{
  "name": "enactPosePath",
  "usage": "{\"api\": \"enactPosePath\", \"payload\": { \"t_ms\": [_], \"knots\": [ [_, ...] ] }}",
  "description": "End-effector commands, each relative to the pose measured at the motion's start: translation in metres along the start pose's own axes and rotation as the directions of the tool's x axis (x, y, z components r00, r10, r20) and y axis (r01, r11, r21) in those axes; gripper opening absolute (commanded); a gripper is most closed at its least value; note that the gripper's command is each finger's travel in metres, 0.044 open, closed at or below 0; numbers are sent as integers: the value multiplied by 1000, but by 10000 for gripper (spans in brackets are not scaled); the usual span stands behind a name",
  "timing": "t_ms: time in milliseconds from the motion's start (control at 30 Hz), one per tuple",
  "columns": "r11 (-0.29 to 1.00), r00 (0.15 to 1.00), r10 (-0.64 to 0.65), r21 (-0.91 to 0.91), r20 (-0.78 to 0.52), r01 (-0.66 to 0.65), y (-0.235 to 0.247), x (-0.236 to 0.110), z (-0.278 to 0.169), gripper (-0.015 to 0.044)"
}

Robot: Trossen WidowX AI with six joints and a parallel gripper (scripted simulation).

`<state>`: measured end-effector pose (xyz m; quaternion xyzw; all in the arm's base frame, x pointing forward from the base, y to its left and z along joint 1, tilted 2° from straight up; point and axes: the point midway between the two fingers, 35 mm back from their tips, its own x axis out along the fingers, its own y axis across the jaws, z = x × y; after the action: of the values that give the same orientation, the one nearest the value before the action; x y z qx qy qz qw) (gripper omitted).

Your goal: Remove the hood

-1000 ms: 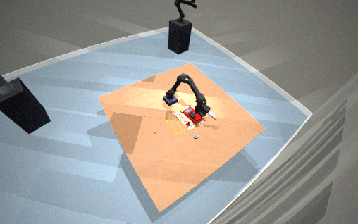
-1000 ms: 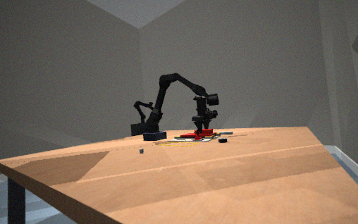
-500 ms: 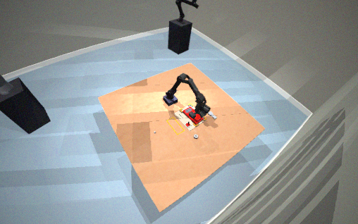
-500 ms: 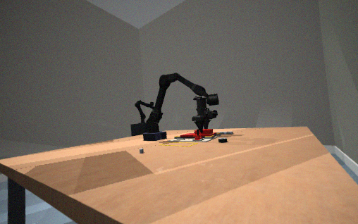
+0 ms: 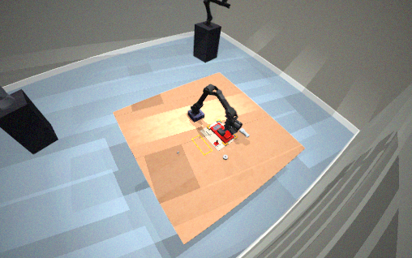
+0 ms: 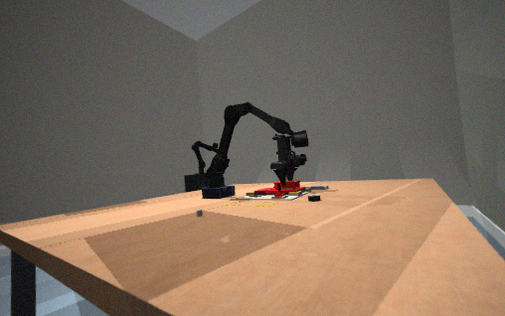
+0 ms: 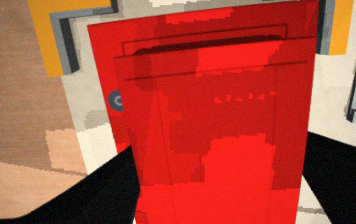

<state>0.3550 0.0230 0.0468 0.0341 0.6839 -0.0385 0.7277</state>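
Now the hand (image 7: 215, 200) grips the red hood (image 7: 215, 115) between its two dark fingers.

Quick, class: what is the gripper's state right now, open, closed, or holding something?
Gripper: closed on the red hood of the toy car, one finger on each side of it.

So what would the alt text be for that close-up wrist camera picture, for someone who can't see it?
A close view looking down on a red toy car hood, gripped on both sides by the gripper with its two black fingers at the lower corners of the frame. Around the hood show a pale base sheet, grey and yellow pieces at the top corners, and the wooden table on the left.
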Motion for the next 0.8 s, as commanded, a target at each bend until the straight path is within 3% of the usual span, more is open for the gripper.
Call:
{"api": "enactPosePath", "payload": {
  "t_ms": [0,767],
  "knots": [
    [1000,1000,1,0,4,-1,0,-4,1,0],
    [1000,1000,1,0,4,-1,0,-19,1,0]
  ]
}}
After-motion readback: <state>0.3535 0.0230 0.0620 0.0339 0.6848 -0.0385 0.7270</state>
